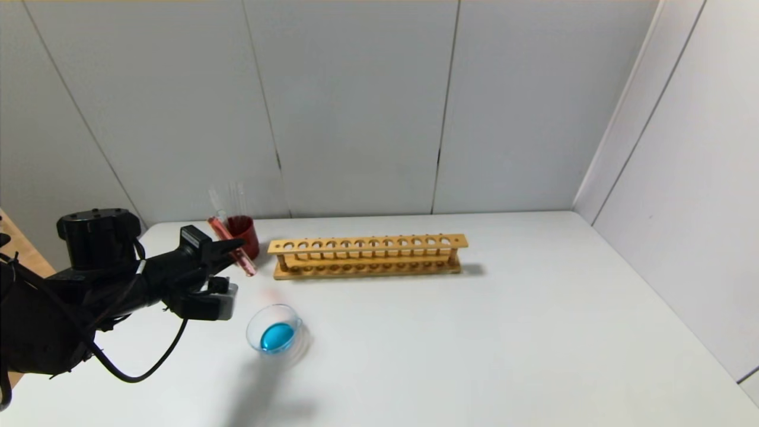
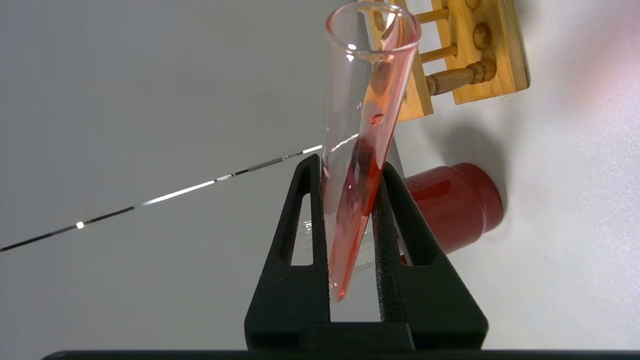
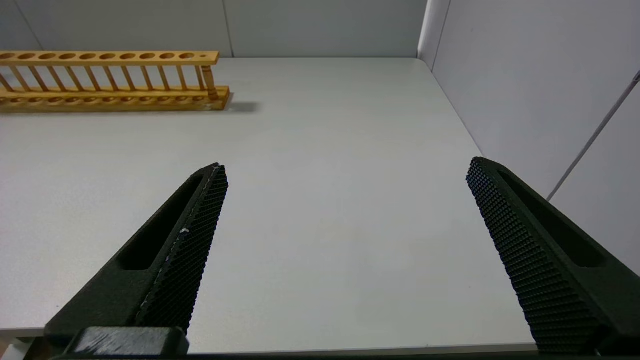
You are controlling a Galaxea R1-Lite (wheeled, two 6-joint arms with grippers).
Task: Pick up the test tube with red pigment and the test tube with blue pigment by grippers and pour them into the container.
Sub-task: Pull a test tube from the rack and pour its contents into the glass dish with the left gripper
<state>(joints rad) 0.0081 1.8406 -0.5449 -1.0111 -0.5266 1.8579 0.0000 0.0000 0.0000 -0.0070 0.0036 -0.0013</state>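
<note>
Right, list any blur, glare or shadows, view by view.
Head view: the glass dish of blue liquid looks smeared, and the wooden rack casts a soft shadow rightward. Left wrist view: a bright glare streak crosses the wall and the red cup casts a shadow. Right wrist view: no glare.

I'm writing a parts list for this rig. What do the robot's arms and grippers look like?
The left arm is bulky and matte black, with a round black joint housing and loose black cables looping under it. A pale grey block sits beside the left gripper, which has two black tapered fingers with slotted cut-outs. The right gripper has matching black wedge fingers, their inner pads textured with a fine dimpled grid.
</note>
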